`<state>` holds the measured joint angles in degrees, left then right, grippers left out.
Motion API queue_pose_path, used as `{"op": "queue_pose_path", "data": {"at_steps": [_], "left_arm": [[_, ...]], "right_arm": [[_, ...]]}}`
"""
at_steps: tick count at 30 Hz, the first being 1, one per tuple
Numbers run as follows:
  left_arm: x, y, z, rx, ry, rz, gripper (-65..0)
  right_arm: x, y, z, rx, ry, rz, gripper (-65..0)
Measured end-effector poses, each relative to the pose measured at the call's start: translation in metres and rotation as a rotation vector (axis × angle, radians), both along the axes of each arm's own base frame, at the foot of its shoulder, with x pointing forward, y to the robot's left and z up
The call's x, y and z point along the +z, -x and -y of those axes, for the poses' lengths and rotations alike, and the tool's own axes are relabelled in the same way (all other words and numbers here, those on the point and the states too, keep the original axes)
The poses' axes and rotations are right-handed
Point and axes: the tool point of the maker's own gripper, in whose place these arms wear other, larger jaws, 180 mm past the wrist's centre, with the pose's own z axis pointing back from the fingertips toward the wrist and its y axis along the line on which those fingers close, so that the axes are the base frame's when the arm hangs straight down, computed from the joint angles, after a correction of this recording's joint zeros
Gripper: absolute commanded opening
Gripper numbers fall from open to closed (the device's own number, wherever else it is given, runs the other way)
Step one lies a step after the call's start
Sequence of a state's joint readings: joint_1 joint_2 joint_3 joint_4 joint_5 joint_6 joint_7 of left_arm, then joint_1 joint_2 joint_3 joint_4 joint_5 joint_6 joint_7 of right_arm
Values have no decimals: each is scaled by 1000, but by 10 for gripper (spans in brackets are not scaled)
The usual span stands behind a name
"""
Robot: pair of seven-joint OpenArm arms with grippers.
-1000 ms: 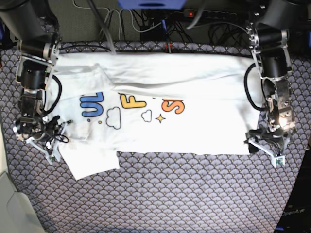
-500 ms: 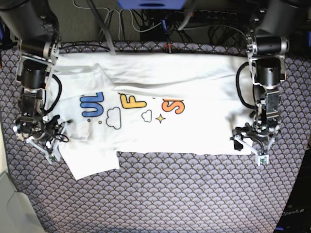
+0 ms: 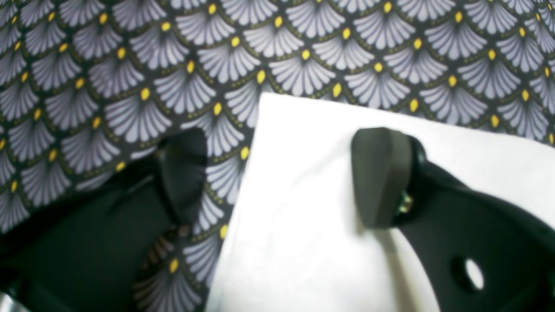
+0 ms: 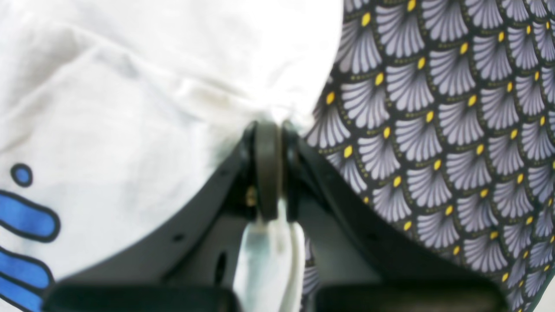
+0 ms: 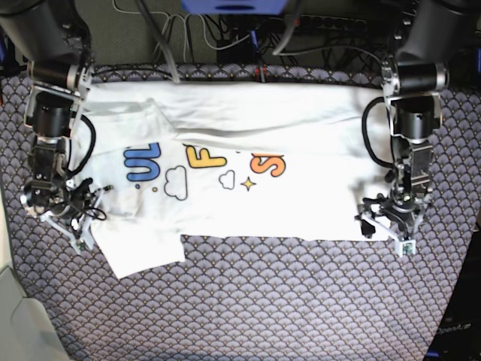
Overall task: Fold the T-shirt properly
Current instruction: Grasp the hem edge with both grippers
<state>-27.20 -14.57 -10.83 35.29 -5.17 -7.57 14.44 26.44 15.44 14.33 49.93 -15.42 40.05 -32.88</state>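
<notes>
1. T-shirt (image 5: 248,165) spread flat across the scallop-patterned cloth (image 5: 248,301), print side up, long axis running left to right in the base view.
2. Far edge folded over toward the middle, covering the tops of the blue, yellow and orange letters; cloud and star shapes visible below them.
3. One sleeve (image 5: 139,252) projecting from the near-left corner onto the patterned cloth.
4. Left gripper (image 5: 385,232) positioned at the near-right corner of the shirt, low over the surface.
5. Left wrist view: jaws spread wide, nothing between them. One finger (image 3: 379,175) over the white fabric (image 3: 312,208), the other over bare patterned cloth (image 3: 303,52), the shirt's edge lying between the two.
6. Contact between the left fingers and fabric: cannot tell.
7. Right gripper (image 5: 71,226) located at the near-left side of the shirt, beside the sleeve.
8. Right wrist view: jaws pressed together at (image 4: 268,167), pinching a bunched edge of white fabric (image 4: 130,108); a strip of cloth seen passing between the fingers toward the camera.
9. Blue print marks visible at the left margin of the right wrist view.
</notes>
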Motion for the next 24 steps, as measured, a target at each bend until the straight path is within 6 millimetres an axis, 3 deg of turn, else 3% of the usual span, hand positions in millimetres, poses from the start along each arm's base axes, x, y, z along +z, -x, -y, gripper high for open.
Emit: {"op": "queue_pose_path", "data": {"at_steps": [2, 10, 24], "left_arm": [[0, 0, 0, -1, -1, 7, -235], [-1, 0, 4, -13, 3, 12, -634], [7, 7, 6, -29, -21, -53, -637]], "right_arm": [[0, 0, 0, 0, 0, 1, -650], [0, 0, 0, 0, 0, 0, -650], [1, 0, 1, 0, 3, 4, -650]]}}
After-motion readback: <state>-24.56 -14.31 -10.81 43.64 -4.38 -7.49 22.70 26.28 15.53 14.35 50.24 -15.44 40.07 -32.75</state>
